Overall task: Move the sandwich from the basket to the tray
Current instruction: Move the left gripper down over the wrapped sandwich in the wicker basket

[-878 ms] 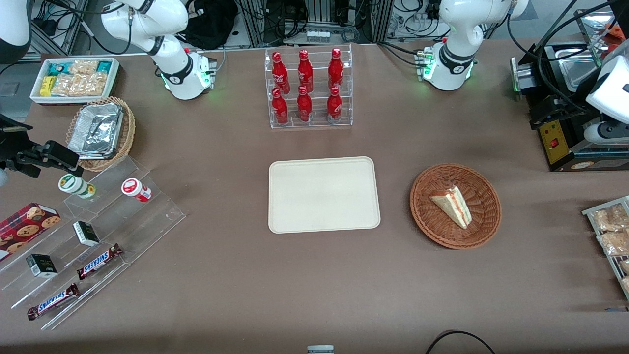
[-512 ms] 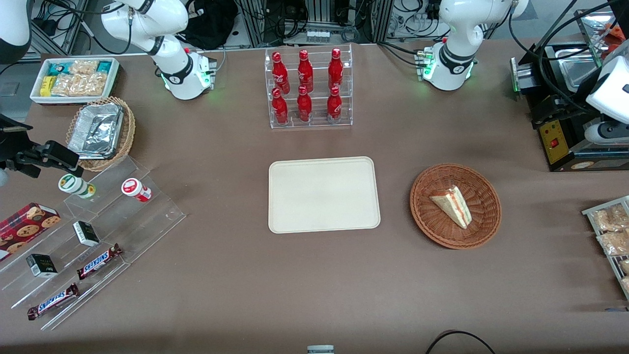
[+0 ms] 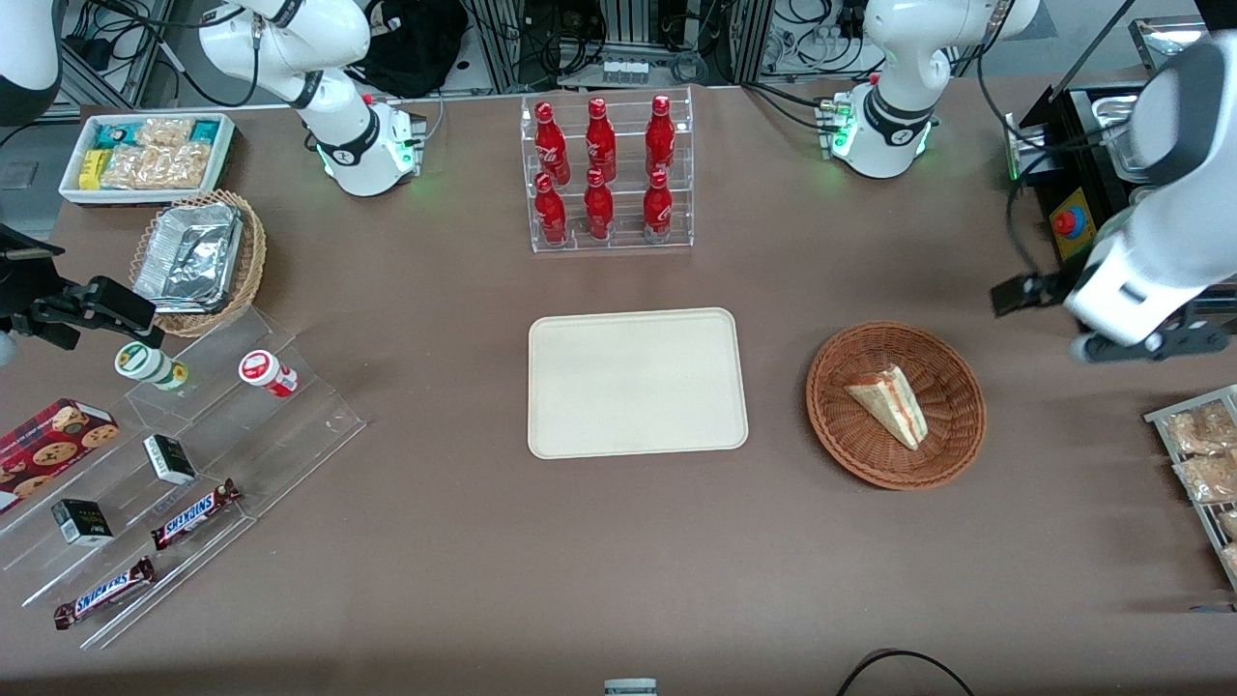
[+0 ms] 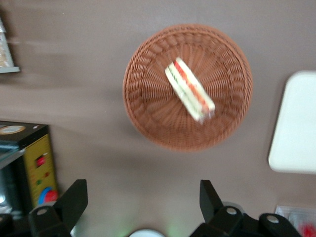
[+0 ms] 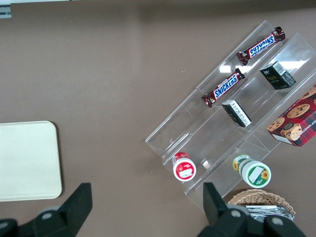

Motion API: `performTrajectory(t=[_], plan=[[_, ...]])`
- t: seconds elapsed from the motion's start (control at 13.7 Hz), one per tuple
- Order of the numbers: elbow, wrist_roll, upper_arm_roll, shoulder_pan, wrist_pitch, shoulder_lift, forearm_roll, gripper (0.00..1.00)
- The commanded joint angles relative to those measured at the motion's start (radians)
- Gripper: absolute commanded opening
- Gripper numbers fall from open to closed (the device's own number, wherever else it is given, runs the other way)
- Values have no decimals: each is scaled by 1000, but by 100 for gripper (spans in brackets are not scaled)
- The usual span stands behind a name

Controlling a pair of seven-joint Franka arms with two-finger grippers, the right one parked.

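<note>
The working arm's pincer (image 4: 140,200), its two dark fingers (image 4: 74,197) spread wide and holding nothing, hangs high over bare table just off the rim of the reddish-brown wicker basket (image 4: 143,74), toward the working arm's end of the table. The sandwich (image 4: 189,96) lies on its side in the basket's hollow, slightly past centre from the pincer, with its red and green filling edge showing. The reach appears barely begun: a sound approach would bring the pincer over the basket's middle, turn the fingers to straddle the wedge across its bread faces rather than along its length, and descend clear of the woven wall before closing gently on the soft bread. The cream tray (image 3: 580,425) lies flat and bare, farther from the pincer than the basket, with open tablecloth between the two. In the front view the basket (image 3: 841,445) holds only the sandwich (image 3: 891,404), and the tray holds nothing yet.
</note>
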Motion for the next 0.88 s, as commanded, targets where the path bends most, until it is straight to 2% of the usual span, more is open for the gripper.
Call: performTrajectory(t=[0.0,0.22,0.51,0.8], plan=[[-159,-130,-19,-2,169,-43,2,100],[-241,-438,-32,-17,302,-31,0,100],[-382,-727,-55,-25,522,-27,0,100],[-433,-770,-72,-36,680,77,0,100]])
